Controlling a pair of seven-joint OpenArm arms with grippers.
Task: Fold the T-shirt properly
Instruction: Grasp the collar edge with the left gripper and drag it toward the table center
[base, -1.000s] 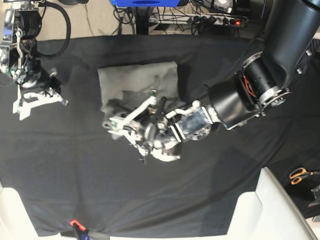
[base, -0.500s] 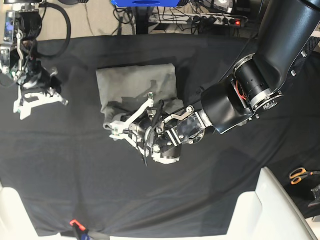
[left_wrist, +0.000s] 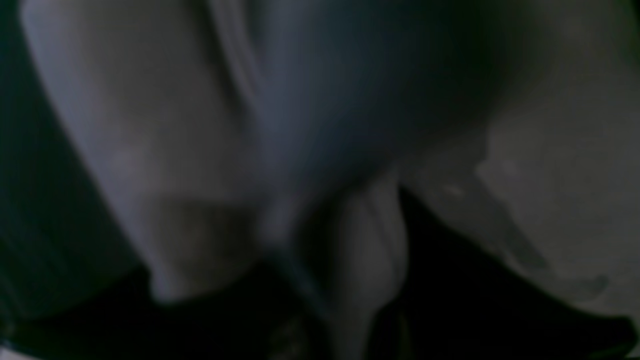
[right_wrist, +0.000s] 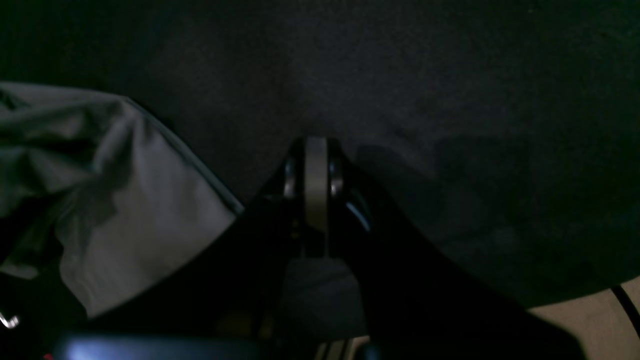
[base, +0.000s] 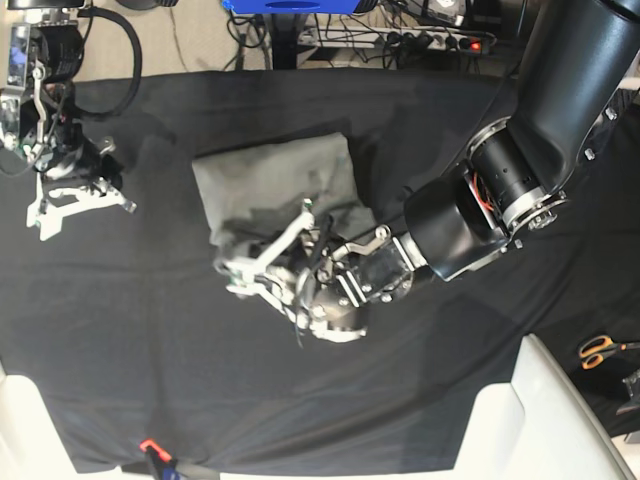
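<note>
T-shirt bunched lower than before under left hand.

A black table cloth carries the folded grey T-shirt and orange-handled scissors.

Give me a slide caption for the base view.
Left gripper works the T-shirt's near edge; right gripper rests apart.
</note>
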